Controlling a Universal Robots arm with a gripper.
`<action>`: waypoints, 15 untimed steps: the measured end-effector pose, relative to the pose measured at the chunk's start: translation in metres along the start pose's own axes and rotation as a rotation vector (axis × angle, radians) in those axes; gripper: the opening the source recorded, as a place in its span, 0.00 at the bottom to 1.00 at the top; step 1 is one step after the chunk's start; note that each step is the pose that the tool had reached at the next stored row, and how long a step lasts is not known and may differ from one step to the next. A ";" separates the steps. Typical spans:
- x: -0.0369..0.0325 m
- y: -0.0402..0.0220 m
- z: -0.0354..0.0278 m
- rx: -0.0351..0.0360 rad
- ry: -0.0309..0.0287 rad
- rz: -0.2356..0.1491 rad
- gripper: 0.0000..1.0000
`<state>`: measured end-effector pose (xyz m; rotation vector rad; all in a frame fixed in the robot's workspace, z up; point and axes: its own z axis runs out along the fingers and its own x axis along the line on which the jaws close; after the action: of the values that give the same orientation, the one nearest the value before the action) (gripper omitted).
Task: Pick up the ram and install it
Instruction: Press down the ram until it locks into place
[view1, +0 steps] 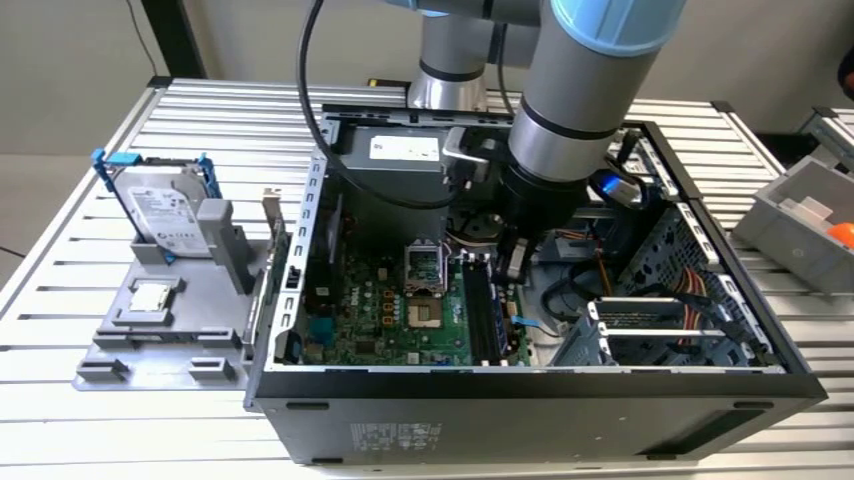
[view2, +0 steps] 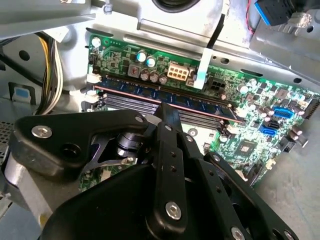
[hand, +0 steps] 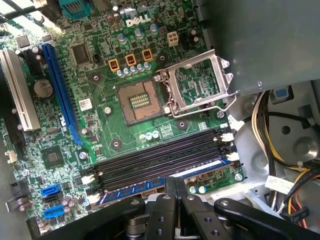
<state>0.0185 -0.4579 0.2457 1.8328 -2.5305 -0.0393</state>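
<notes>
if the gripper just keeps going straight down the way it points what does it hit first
Most likely the ram, standing in its motherboard slot right at the gripper tips; whether they already touch is unclear.

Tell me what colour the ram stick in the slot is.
Blue, with dark chips along it; the ram shows best in the second wrist view.
</notes>
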 end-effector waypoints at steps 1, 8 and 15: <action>-0.0002 0.0001 0.0000 0.0000 0.0000 -0.004 0.00; -0.0007 0.0002 0.0000 0.0000 0.0009 -0.031 0.00; -0.0008 0.0002 0.0000 0.0000 0.0023 -0.077 0.00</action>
<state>0.0185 -0.4571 0.2457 1.9279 -2.4578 -0.0382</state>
